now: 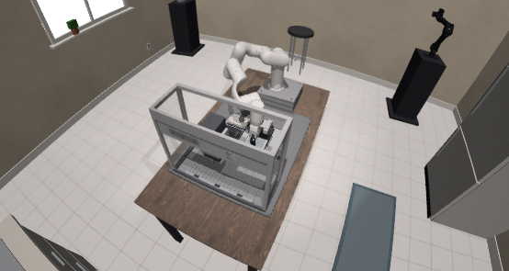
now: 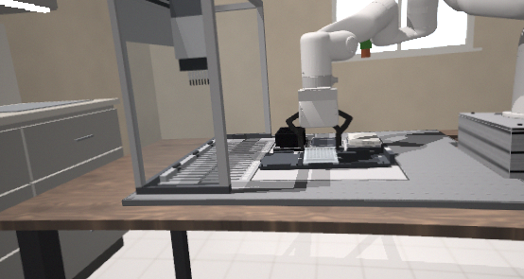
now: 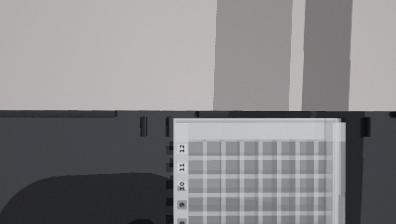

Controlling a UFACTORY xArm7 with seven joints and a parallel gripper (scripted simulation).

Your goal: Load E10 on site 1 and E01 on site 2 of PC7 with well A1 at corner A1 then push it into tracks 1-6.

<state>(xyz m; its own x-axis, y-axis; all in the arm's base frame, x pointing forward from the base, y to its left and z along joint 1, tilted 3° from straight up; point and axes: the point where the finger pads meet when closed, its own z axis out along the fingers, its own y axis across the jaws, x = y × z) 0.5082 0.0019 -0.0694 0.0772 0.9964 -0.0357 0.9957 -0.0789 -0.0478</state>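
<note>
Top view: the white arm (image 1: 239,64) reaches from its pedestal (image 1: 294,95) on the wooden table (image 1: 207,214) down behind the grey frame of the instrument (image 1: 176,96), whose loading rails (image 1: 220,179) fill the near half of the enclosure; the gripper (image 1: 254,140) hangs over the dark carrier PC7 (image 1: 270,132), and its fingers are too small here to judge. Exterior view: the gripper (image 2: 318,134) points straight down, its black fingers (image 2: 341,126) spread wide apart to either side of a pale gridded plate (image 2: 321,155) that lies flat on PC7 (image 2: 369,160); nothing is between them. The carrier rests on the apron (image 2: 350,174) in front of the rails (image 2: 208,164), outside the frame. A black block (image 2: 289,137) stands just beside the gripper toward the rails, and a flat white plate (image 2: 363,140) lies on the other side; their labels cannot be read. Wrist view: a well plate (image 3: 260,170) with row marks 9 to 12 along one edge lies on the dark carrier (image 3: 90,145), whose far edge borders the pale apron (image 3: 100,55).
</note>
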